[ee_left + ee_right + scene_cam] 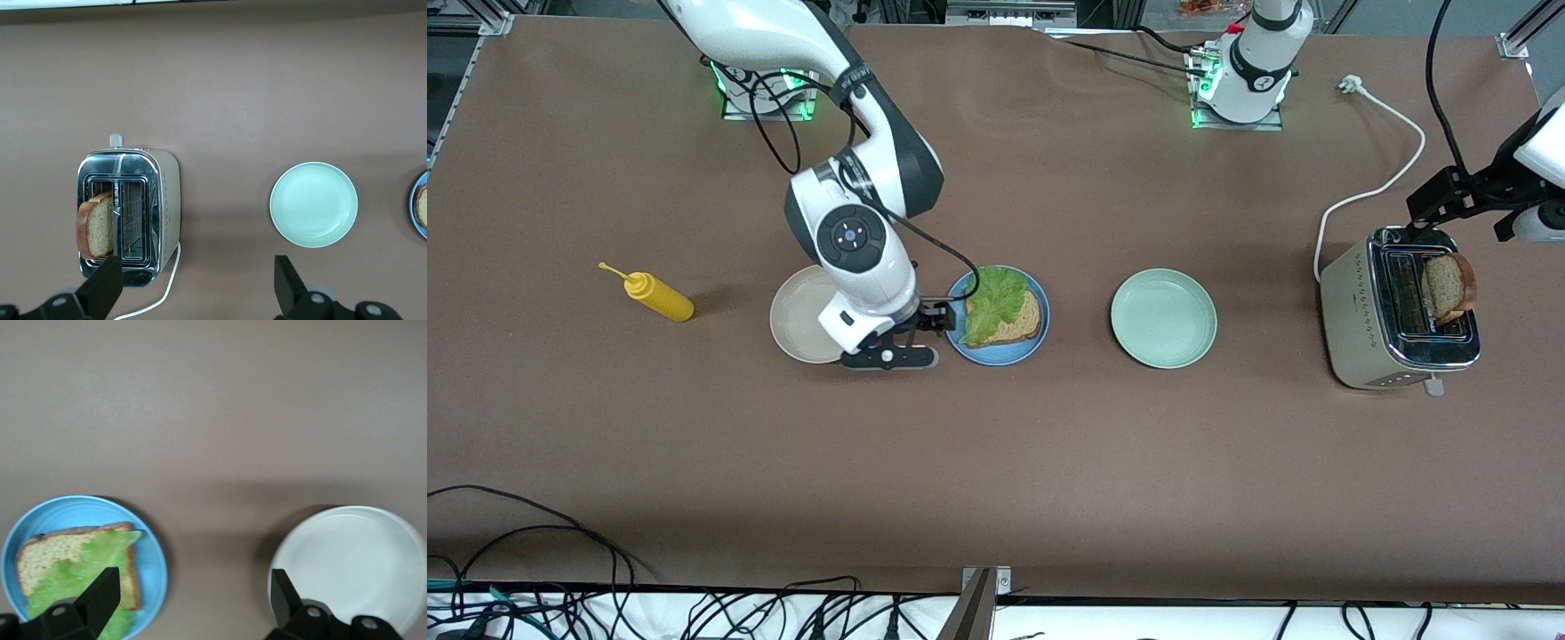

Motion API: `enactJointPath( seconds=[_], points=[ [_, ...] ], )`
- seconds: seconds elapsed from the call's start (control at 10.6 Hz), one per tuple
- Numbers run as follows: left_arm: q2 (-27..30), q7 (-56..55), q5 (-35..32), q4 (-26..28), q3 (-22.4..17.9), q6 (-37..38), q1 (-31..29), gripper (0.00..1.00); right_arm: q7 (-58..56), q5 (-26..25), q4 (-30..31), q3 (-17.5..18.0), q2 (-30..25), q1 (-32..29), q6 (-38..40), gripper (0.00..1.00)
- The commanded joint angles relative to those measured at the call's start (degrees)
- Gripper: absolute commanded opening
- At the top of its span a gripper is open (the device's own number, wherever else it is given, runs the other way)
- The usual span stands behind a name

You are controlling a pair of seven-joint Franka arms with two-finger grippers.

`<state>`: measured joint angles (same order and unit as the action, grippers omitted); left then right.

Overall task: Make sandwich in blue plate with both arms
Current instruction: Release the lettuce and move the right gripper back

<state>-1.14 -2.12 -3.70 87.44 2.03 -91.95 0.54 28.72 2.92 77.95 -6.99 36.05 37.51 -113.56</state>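
the blue plate [957, 347] sits mid-counter holding one bread slice [1024, 322] with the lettuce leaf [992, 302] on top, so the sandwich lacks its top slice. the right tool [925, 331] hangs over the gap between the blue and beige plate [796, 316], jaws wide, empty. the left tool [193, 293], wide and empty, hovers over the toaster [1360, 302]; next it likely grips the second slice [1449, 286] standing there.

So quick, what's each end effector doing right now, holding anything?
Left end effector: open, empty, over the toaster.
Right end effector: open, empty, between the blue plate and beige plate.
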Motion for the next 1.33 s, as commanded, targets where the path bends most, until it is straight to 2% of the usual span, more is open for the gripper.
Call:
enactJointPath(
  seconds=[0.0, 0.19, 0.28, 0.57, 0.66, 0.95, 1.23],
  points=[
    [0.26, 0.80, -0.87, -1.39, 0.43, 1.51, -0.19, 1.00, -5.31, -2.48, 0.53, -4.33, -6.41, 0.19, 8.50, 1.00],
    [0.52, 0.71, -0.87, -1.57, -0.27, 1.86, -0.63, 1.00, -10.15, -2.04, 0.53, -8.11, -10.46, 0.11, 14.74, 1.00],
    [2.44, 0.54, -0.96, -1.05, -0.19, 1.86, -1.06, 1.00, -12.95, -1.08, 0.53, -10.56, -12.39, 0.11, 18.17, 1.00],
    [2.81, 0.71, -1.13, 0.01, -0.10, 1.51, -1.51, 1.00, -22.18, 6.38, 0.71, -19.79, -17.31, -0.16, 25.74, 1.00],
    [2.64, 0.72, -1.13, 0.27, -0.10, 1.07, -1.60, 1.00, -23.95, 6.57, 0.80, -21.21, -18.55, -0.59, 27.24, 1.00],
    [2.63, 1.24, -1.13, 1.15, -0.45, 0.98, -1.77, 1.00, -27.65, 6.49, 1.32, -18.07, -22.33, -10.23, 30.42, 1.00],
    [2.55, 1.33, -0.35, 2.38, -1.49, 0.46, -2.38, 1.00, -28.45, 4.39, 5.00, -5.53, -26.99, -23.41, 29.45, 1.00]
  ],
)
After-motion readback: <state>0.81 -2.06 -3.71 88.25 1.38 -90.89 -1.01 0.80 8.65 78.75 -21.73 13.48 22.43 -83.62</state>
